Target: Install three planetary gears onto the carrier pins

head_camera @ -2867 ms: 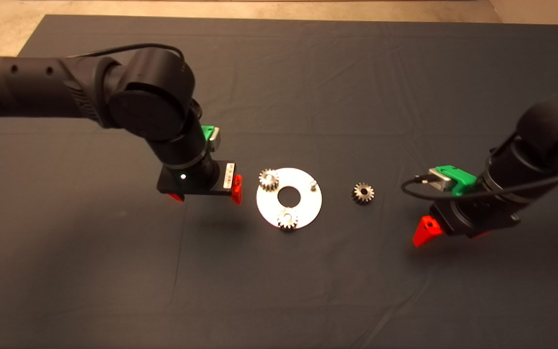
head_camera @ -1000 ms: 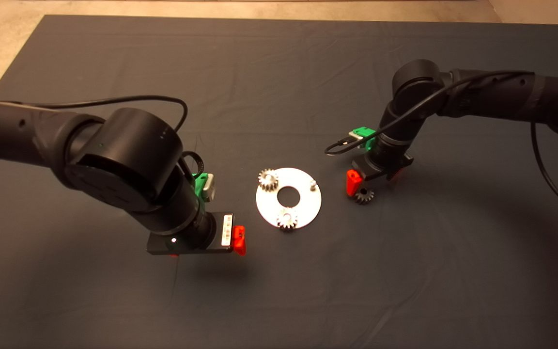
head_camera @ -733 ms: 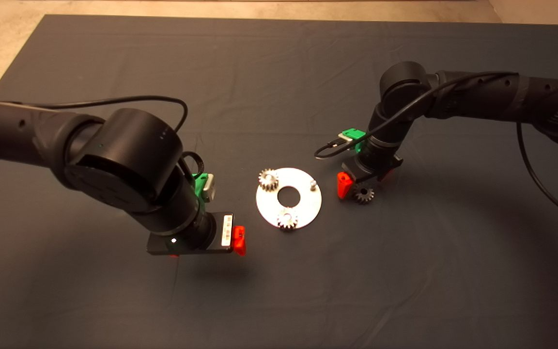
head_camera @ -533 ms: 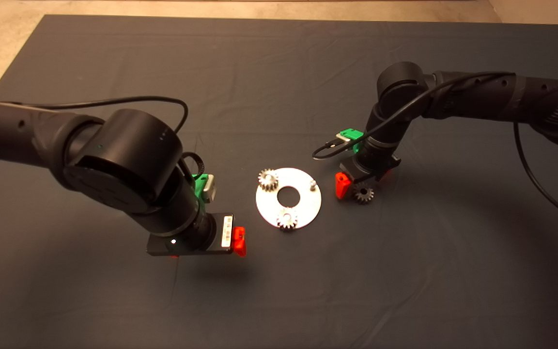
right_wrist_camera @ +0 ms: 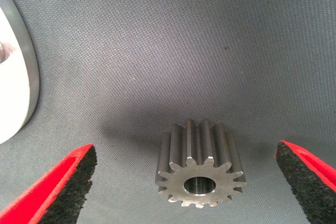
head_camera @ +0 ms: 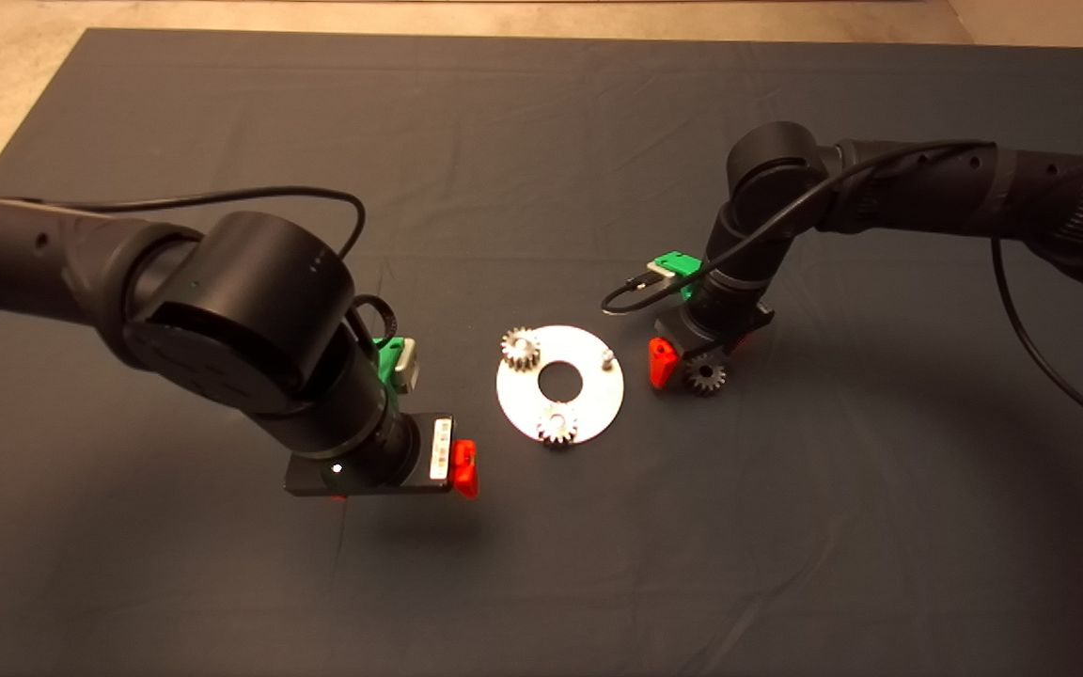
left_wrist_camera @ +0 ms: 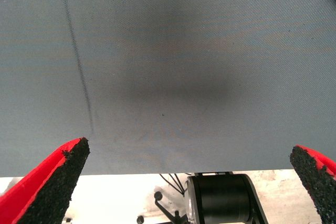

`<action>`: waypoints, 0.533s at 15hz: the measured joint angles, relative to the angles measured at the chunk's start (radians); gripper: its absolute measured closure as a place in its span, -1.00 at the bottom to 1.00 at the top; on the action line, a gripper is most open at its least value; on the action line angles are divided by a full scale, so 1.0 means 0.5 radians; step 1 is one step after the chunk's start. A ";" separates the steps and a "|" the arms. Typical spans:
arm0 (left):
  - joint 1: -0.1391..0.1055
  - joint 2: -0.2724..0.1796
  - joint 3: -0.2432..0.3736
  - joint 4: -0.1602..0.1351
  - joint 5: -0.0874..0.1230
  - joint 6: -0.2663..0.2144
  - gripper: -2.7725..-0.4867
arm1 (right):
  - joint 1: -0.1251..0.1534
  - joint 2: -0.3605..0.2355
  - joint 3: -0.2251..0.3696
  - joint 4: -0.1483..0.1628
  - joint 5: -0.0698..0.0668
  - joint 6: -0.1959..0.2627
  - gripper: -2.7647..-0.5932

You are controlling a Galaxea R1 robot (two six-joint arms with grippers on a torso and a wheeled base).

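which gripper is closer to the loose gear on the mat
Right. The right gripper is open directly over the loose gear, fingers either side. The left gripper hangs open across the disc, over bare mat.

The mat (head_camera: pixel 541 150) is dark woven cloth, matt, with fine creases. The loose gear (right_wrist_camera: pixel 200 170) is grey metal with a dull, slightly scratched face. The round plate (head_camera: pixel 598 400) is bright, smooth metal. The finger pads (right_wrist_camera: pixel 68 190) look black, rough and grainy.
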 joint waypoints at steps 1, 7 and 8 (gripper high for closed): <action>0.000 0.000 0.000 0.000 0.000 0.001 -0.99 | 0.000 0.000 0.000 0.000 -0.001 0.000 -0.76; 0.000 -0.001 0.000 0.000 0.000 0.016 -0.99 | -0.023 -0.018 0.021 -0.003 0.001 0.001 -0.52; 0.000 -0.003 0.000 0.000 0.000 0.021 -0.99 | -0.040 -0.029 0.039 -0.003 -0.001 0.001 -0.51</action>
